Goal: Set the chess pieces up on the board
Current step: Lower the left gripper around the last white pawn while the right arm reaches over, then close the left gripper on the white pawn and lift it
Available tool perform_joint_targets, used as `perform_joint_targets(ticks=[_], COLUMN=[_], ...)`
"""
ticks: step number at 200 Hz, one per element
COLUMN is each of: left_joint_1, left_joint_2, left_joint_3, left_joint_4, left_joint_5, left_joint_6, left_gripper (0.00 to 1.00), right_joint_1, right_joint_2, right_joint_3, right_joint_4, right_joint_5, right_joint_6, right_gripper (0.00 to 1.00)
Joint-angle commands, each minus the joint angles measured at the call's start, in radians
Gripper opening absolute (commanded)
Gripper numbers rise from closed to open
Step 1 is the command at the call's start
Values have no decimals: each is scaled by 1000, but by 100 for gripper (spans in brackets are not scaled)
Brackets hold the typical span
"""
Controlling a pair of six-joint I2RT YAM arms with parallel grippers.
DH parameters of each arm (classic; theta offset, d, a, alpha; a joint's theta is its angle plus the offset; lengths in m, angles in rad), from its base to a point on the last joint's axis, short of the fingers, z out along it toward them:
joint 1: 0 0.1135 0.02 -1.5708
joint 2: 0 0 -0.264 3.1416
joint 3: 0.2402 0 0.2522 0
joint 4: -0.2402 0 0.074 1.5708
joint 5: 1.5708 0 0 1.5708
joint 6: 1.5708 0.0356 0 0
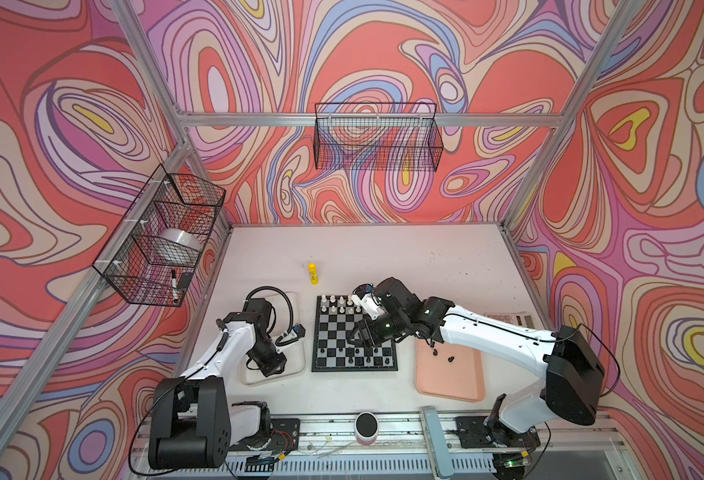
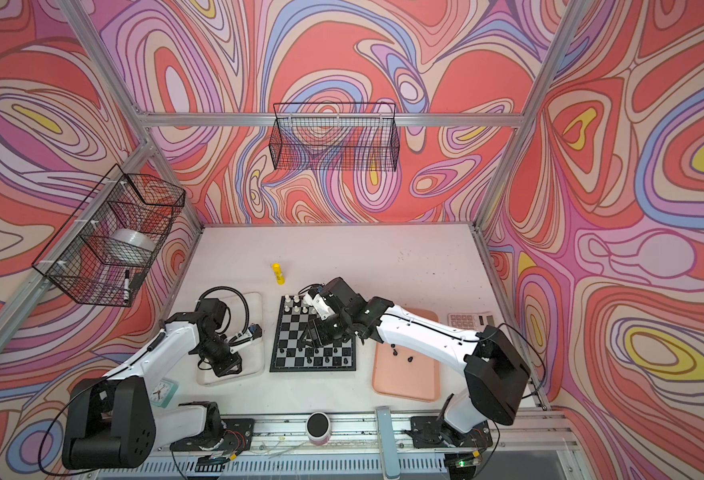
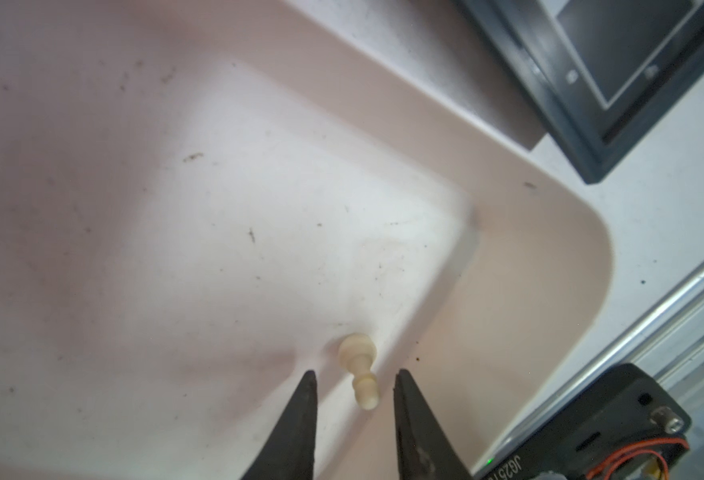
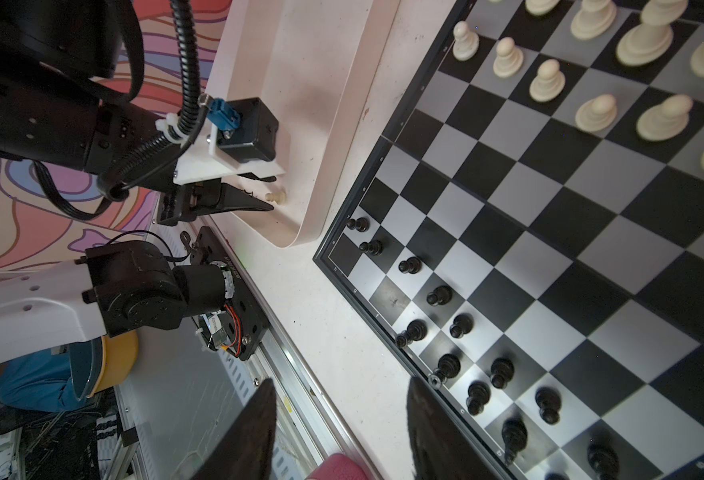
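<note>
Cream pieces (image 1: 333, 300) are ranged along the board's (image 1: 335, 334) far edge, black pieces (image 1: 350, 354) along its near edge, in both top views. In the left wrist view, a pawn (image 3: 360, 370) lying in a tray (image 3: 529, 291) is flanked by the open left claw (image 3: 355, 372). In the right wrist view, the right claw (image 4: 342, 380) is shown open and empty.

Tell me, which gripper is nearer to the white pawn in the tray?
Left. The left gripper is at the pawn, with its open jaws on either side of it in the tray. The right gripper hangs open above the board, well away.
</note>
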Motion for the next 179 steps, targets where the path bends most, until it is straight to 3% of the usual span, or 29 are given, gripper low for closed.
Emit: perform_joint_targets(ticks=[1, 179], left_joint_1=[3, 3], left_joint_2=[16, -11], left_joint_3=[-10, -11], left_joint_4=[5, 8], left_joint_5=[3, -15], left_joint_6=[27, 35], left_gripper=[31, 12], right_joint_1=[5, 5], right_joint_2=[0, -6], right_joint_3=[-7, -22], right_joint_4=[2, 11], right_joint_5=[11, 14], right_joint_6=[-3, -1], right_gripper=[52, 51])
